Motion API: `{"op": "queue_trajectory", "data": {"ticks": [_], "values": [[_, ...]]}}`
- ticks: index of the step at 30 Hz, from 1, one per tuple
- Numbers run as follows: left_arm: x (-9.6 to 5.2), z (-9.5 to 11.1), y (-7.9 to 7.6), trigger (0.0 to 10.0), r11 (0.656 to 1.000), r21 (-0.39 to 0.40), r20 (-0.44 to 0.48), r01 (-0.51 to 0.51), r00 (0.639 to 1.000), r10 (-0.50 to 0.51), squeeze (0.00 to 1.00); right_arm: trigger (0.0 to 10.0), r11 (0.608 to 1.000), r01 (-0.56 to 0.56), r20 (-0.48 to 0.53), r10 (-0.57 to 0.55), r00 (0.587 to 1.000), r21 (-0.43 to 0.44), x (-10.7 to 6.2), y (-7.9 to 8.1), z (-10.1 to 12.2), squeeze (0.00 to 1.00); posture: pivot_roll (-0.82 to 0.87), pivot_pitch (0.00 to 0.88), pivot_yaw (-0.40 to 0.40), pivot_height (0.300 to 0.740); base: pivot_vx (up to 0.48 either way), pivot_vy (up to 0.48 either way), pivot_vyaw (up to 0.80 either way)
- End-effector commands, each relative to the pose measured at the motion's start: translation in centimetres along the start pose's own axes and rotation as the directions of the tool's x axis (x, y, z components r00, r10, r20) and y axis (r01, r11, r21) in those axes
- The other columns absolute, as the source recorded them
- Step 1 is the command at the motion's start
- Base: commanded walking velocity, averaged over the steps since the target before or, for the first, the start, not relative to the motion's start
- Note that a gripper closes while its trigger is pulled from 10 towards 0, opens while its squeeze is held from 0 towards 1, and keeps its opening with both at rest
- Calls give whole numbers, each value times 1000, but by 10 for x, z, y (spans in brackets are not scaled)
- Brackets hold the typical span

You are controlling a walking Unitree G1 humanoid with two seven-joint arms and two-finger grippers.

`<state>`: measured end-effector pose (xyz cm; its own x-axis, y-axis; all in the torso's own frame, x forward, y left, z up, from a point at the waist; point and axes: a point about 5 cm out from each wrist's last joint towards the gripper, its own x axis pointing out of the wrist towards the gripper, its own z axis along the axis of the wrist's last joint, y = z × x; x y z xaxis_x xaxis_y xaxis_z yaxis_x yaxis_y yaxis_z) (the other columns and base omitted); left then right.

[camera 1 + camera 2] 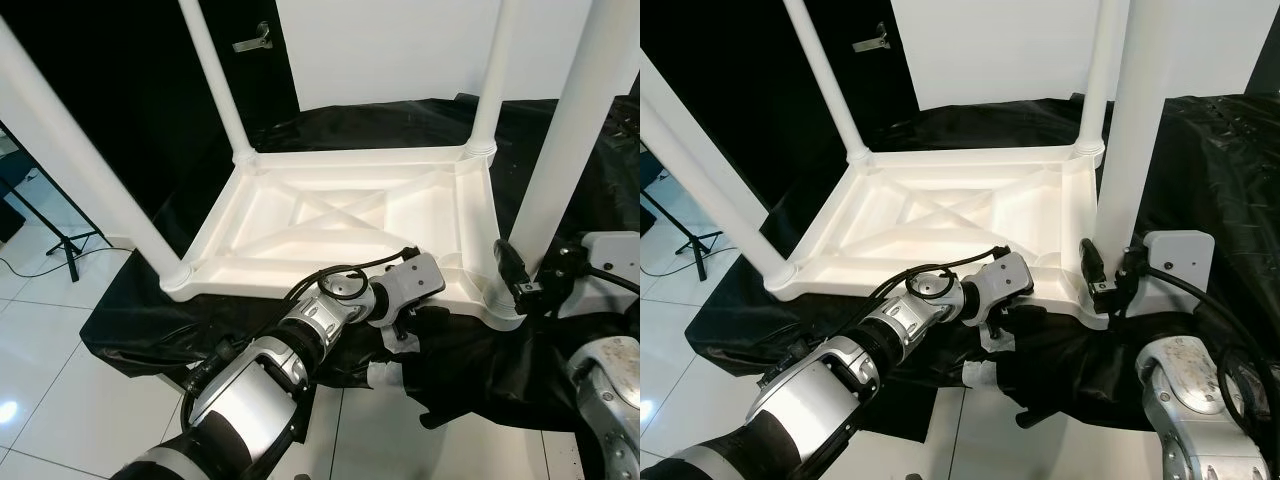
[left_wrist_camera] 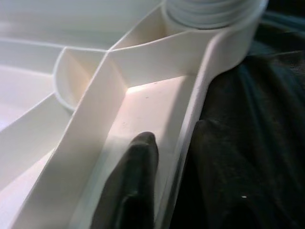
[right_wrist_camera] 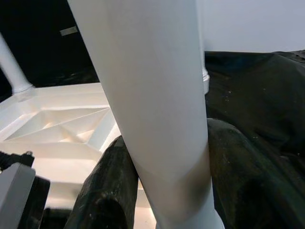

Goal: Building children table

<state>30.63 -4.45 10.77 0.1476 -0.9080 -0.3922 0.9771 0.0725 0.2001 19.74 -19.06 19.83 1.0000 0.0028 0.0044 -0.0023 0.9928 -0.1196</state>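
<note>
Tabletop of white ribbed plastic (image 1: 340, 225) lies upside down on the black cloth-covered surface (image 1: 560, 150), four white round legs sticking up. Right gripper (image 3: 162, 157) has its black fingers closed around the near-right white leg (image 1: 575, 130) low down, leg axis upright. Left gripper (image 2: 167, 157) straddles the near rim just beside that corner socket, one finger inside, one outside. Nothing blocks either arm.

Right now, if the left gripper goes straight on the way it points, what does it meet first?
Probably the leg socket at the corner of the tabletop; the left gripper straddles the rim that runs toward it, though depth is unclear.
</note>
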Motion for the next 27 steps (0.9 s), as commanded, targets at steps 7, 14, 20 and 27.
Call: {"op": "queue_trajectory", "data": {"ticks": [7, 14, 20, 27], "values": [[3, -16, -7, 10000, 999, -24, -61, -27, 998, 26, 0, 0, 994, 24, -285, 6, 959, 103, -6, 2, -48, 0, -97, 0, 140, 740, 0, 0, 0], [3, -16, -6, 10000, 998, -22, -63, -50, 997, 49, 0, 588, 955, 153, -419, -34, 907, 255, -13, 1, -69, 0, -98, 0, 141, 740, 0, 0, 0], [4, -16, -6, 10000, 999, -22, -63, -48, 997, 46, 0, 745, 946, 143, -517, 30, 855, 290, -15, 0, -76, 0, -96, 0, 136, 740, 0, 0, 0], [3, -15, -4, 10000, 997, -29, -57, -75, 996, 74, 0, 1294, 977, 84, -485, 23, 874, 198, -13, 4, -72, 0, -80, 0, 121, 740, 0, 0, 0]]}}
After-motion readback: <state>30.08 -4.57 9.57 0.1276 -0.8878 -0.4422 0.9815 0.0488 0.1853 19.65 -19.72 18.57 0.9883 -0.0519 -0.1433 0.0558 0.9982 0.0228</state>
